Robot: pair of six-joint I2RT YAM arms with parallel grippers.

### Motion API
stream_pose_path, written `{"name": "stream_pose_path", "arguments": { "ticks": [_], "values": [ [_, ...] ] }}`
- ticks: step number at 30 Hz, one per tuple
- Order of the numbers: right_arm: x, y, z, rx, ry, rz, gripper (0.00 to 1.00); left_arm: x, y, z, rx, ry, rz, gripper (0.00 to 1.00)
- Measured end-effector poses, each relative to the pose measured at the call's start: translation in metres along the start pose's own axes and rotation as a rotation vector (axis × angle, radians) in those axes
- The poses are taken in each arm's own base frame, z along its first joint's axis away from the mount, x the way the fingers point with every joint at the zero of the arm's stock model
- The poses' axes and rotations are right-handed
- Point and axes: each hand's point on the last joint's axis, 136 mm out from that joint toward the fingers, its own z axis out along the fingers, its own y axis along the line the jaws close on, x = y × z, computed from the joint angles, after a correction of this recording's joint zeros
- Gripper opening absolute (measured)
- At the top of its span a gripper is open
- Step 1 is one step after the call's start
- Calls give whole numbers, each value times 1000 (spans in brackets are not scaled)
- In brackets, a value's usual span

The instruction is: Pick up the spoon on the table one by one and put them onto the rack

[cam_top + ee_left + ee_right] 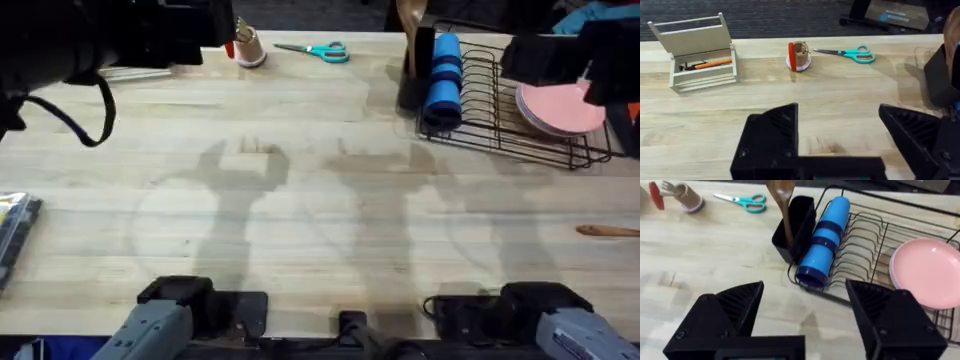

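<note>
1. One spoon (608,231) lies flat at the bench's (300,200) right edge, well apart from the rack (500,120).
2. Another spoon (782,205) stands upright in the rack's black utensil holder (800,222), beside a blue bottle (822,242) and pink plates (927,272).
3. Left hand (840,140) and right hand (805,320) both hang wide open, holding nothing.

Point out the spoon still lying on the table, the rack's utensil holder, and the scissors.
spoon (607,231), overhead view, on the middle of its handle.
utensil holder (801,217), right wrist view, on its black side wall.
scissors (860,53), left wrist view, on the teal handles.
</note>
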Motion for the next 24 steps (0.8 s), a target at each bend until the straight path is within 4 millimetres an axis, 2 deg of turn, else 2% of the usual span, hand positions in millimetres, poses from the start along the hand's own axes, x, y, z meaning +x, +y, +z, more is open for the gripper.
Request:
{"name": "stream_pose_path", "arguments": {
  "ticks": [8, 19, 24],
  "values": [
    [5, -5, 0, 27, 22, 4, 995, 0, 0, 0, 0, 0, 0, 993],
    [6, -54, -9, 319, 13, 64, 995, 0, 0, 0, 0, 0, 0, 993],
    [7, -80, -18, 442, 0, 145, 995, 0, 0, 0, 0, 0, 0, 993]
  ]
}}
